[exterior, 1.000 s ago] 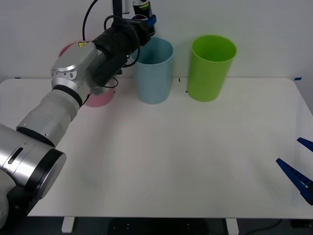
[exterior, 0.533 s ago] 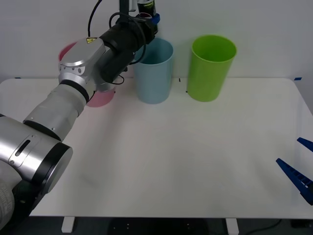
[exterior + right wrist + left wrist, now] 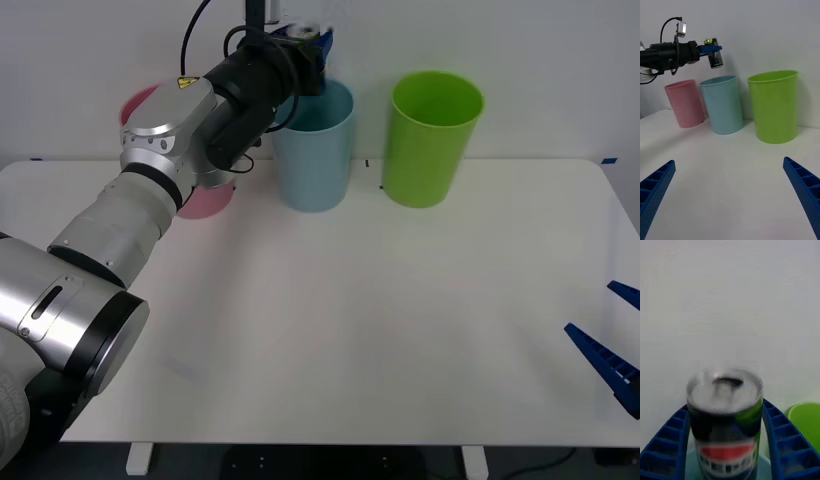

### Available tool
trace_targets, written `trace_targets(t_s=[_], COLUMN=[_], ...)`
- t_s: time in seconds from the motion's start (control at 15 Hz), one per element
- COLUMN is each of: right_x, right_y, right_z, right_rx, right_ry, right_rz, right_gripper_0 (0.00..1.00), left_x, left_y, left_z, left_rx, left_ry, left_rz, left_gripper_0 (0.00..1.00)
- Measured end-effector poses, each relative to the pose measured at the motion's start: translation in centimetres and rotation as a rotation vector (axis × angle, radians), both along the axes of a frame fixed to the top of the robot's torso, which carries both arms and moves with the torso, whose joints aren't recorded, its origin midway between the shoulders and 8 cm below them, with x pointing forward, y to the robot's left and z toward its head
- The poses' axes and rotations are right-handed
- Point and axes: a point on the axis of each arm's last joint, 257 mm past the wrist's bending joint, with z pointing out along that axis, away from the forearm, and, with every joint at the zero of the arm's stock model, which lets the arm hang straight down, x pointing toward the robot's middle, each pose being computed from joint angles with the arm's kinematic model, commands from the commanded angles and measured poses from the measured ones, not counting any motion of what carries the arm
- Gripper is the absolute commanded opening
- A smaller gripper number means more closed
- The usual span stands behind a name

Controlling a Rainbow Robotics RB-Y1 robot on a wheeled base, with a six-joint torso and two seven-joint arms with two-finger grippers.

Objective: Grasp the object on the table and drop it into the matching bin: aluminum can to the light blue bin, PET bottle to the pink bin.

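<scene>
Table: big white top, plain white wall behind it.
Right gripper: parked low at about 4 o'clock in the front view, blue fingers spread wide with nothing between them.
Bins: pink bin at 11 o'clock, half hidden by the left arm, blue bin just right of it, green bin further right, all along the far edge.
Left gripper: up at 12 o'clock, right over the blue bin's rim.
Can: sits between the left fingers, blurred and tilted above the blue bin's mouth; can't tell if they're actually squeezing it.
</scene>
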Motion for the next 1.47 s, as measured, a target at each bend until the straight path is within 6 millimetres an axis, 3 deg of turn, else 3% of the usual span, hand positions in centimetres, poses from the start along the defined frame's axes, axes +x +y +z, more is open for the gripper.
trace_targets(t_s=[0.73, 1.0, 1.47], right_x=[0.0, 0.0, 0.0], right_y=[0.0, 0.0, 0.0], right_z=[0.0, 0.0, 0.0], right_rx=[0.000, 0.000, 0.000], right_ry=[0.000, 0.000, 0.000], right_rz=[0.000, 0.000, 0.000], right_gripper_0=[1.00, 1.00, 1.00], left_x=[0.1, -0.5, -3.8], left_y=[0.9, 2.8, 7.2], left_z=[0.1, -0.5, -1.7], left_rx=[-0.032, -0.056, -0.088], left_ry=[0.010, 0.015, 0.020], left_rz=[-0.002, -0.037, -0.098], left_gripper_0=[1.00, 1.00, 1.00])
